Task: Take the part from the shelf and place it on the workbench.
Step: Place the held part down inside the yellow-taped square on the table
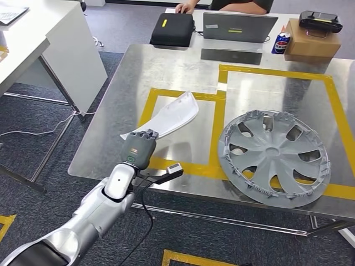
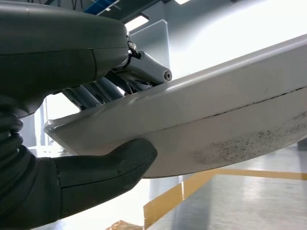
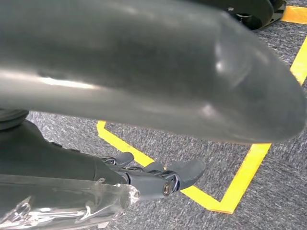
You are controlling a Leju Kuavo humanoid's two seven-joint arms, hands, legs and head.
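Note:
The part is a long white curved panel [image 1: 173,116]. My left hand [image 1: 138,148] grips its near end, over the left yellow-taped square [image 1: 216,133] of the steel workbench [image 1: 125,94]. In the left wrist view the thumb [image 2: 108,167] presses under the panel [image 2: 224,124] and the fingers [image 2: 145,69] lie on top, with the bench surface visible below it. I cannot tell whether its far end touches the bench. My right hand [image 3: 152,175] hangs over the carpet with its fingers stretched out and nothing in them.
A grey wheel cover [image 1: 274,158] lies in the right yellow-taped square. At the bench's far edge stand a black case [image 1: 172,29], a laptop [image 1: 238,26], a can [image 1: 282,42] and a cardboard box [image 1: 312,41]. A person [image 1: 234,4] sits behind. A white desk [image 1: 50,44] stands left.

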